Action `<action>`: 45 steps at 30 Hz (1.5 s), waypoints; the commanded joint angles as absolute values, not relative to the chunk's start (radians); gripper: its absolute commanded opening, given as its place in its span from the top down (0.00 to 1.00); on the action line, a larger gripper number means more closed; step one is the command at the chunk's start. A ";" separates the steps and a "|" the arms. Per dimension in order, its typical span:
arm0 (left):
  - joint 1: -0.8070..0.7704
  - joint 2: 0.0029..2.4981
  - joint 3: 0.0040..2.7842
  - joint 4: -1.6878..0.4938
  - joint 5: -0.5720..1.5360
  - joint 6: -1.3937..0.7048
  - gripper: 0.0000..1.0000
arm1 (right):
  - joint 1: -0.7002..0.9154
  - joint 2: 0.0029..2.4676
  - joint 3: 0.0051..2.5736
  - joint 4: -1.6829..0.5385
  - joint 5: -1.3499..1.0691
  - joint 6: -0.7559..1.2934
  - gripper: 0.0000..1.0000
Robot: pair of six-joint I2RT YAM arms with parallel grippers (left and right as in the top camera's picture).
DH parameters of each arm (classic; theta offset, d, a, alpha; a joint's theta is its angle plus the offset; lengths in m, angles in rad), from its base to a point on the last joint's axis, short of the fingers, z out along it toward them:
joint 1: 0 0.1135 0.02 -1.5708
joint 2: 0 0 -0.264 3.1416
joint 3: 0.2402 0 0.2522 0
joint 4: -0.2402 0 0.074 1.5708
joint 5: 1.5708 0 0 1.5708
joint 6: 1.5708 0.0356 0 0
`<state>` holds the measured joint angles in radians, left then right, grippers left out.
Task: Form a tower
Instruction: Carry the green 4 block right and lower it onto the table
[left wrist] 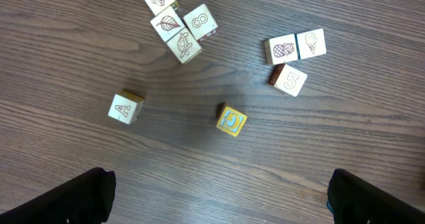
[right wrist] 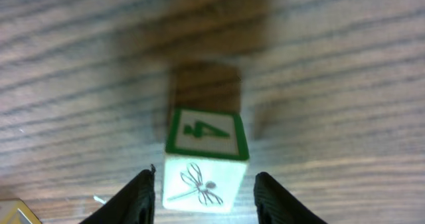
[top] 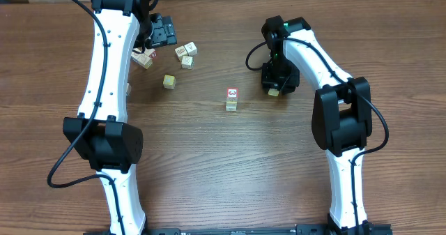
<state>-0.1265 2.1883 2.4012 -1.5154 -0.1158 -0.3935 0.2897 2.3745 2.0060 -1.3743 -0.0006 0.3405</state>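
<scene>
The tower (top: pixel 231 100) stands near the middle of the surface (top: pixel 230 172), between the two arms and touched by neither. It is a short upright stack, a red-marked cube on top of a pale one. The right pincer (right wrist: pixel 204 187) is just to its right and hangs low over a single green-framed cube (right wrist: pixel 206 151). In the right wrist view that cube shows a dragonfly on top and a green 4 on a side face. The pincer's fingers (right wrist: pixel 139 197) stand one on each side of it. A thin strip of wood shows between each tip and the cube, so the pincer is slightly spread and pinches nothing. The left pincer (left wrist: pixel 219 191) hovers at the far left, spread wide, with only its dark tips showing in the lower corners of its own view. Below it lie loose cubes. An A cube (left wrist: pixel 125 108) and a yellow C cube (left wrist: pixel 231 120) each sit alone. A cluster including an 8 cube (left wrist: pixel 200 21) and a leaf cube (left wrist: pixel 167 23) lies farther off. A pineapple cube (left wrist: pixel 281 50) touches an ice-cream cube (left wrist: pixel 311 44), with a 5 cube (left wrist: pixel 291 79) just beside them.
</scene>
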 commanded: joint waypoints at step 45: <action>-0.128 2.175 2.417 -1.514 -0.111 -0.407 0.00 | 0.326 2.318 2.004 -1.367 -0.001 0.344 0.73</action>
<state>-0.1265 2.1883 2.4012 -1.5154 -0.1158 -0.3935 0.3248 2.3741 2.0060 -1.3647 -0.0006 0.3401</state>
